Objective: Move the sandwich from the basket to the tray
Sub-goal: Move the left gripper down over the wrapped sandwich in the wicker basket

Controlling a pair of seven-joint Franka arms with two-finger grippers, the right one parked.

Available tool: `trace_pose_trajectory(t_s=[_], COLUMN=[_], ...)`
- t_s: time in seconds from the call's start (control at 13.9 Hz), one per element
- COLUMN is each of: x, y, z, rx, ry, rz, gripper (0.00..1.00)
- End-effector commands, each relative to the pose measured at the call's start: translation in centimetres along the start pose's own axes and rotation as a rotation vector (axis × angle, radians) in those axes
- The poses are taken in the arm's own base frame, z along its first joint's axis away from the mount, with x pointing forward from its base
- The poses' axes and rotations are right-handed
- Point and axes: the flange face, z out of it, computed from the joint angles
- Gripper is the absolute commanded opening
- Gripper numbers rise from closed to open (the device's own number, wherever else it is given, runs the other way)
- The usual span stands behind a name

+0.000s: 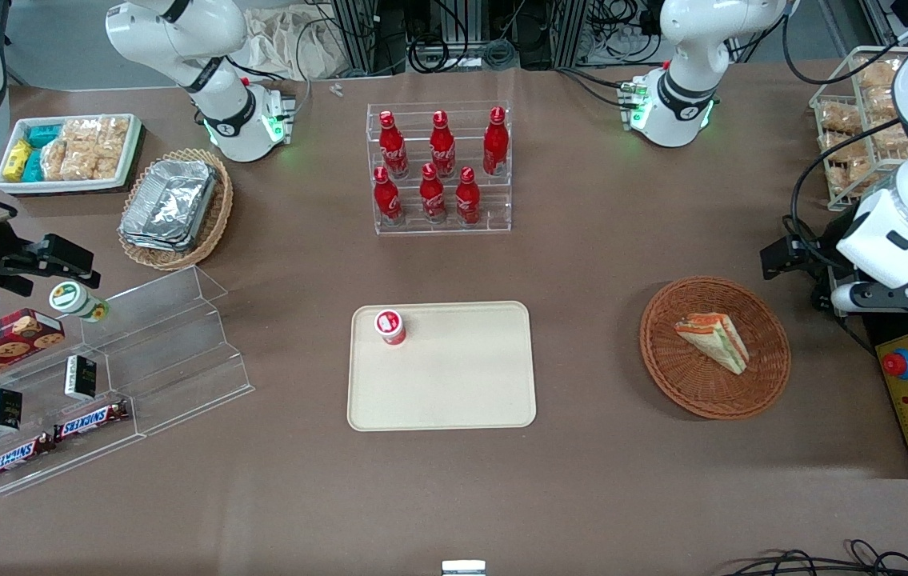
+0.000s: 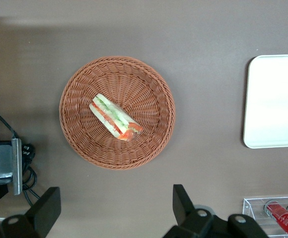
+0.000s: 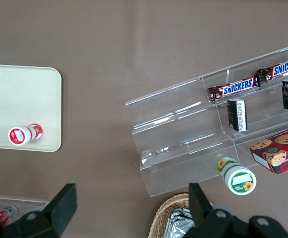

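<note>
Step in hand: reaching for the sandwich (image 1: 714,340); the grasp is not yet made, so the task is at its start.
Sandwich: it lies on its side in the round brown basket (image 1: 766,384), a little off the middle, with its layered cut face showing in the left wrist view.
Tool (image 2: 116,210): the left arm's tool hangs high above the counter (image 1: 622,488), apart from the basket, with its fingers (image 2: 183,201) spread wide and nothing between them.
Sandwich relative to tool: in the left wrist view the sandwich (image 2: 115,116) is not under the gap of the fingers; the tool hangs above bare counter just beside the basket rim (image 2: 64,111).
How to do it well: I think the tool should first come over the wedge, then turn so that the fingers close on the two bread faces, not on the pointed end. It should go down gently, because the bread looks soft and the wicker floor is uneven.
Tray (image 1: 454,400): near the middle of the counter, well apart from the basket; a small red bottle (image 1: 390,326) stands in one corner, so the bare part is the better place.
</note>
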Motion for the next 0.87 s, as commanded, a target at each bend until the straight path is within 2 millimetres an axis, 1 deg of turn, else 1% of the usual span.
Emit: trace_pose_trajectory(t_s=[0.0, 0.14, 0.22, 0.36, 0.43, 0.58, 0.72, 0.79], x=[0.7, 1.1, 1.4, 1.3, 1.0, 0.3, -0.4, -0.5], y=[-0.1, -0.4, -0.9, -2.6, -2.5, -2.3, -2.1, -2.3], z=[0.1, 1.2, 2.0, 4.9, 6.2, 10.3, 14.1, 15.7], rx=[-0.012, -0.009, 0.008, 0.030, 0.039, 0.039, 0.029, 0.018], ry=[0.002, -0.018, -0.034, -0.060, -0.031, 0.028, 0.067, 0.085], rz=[-0.002, -0.024, -0.045, -0.084, -0.124, -0.317, -0.425, -0.478], gripper=[1.00, 1.00, 1.00, 1.00, 1.00, 1.00, 1.00, 1.00])
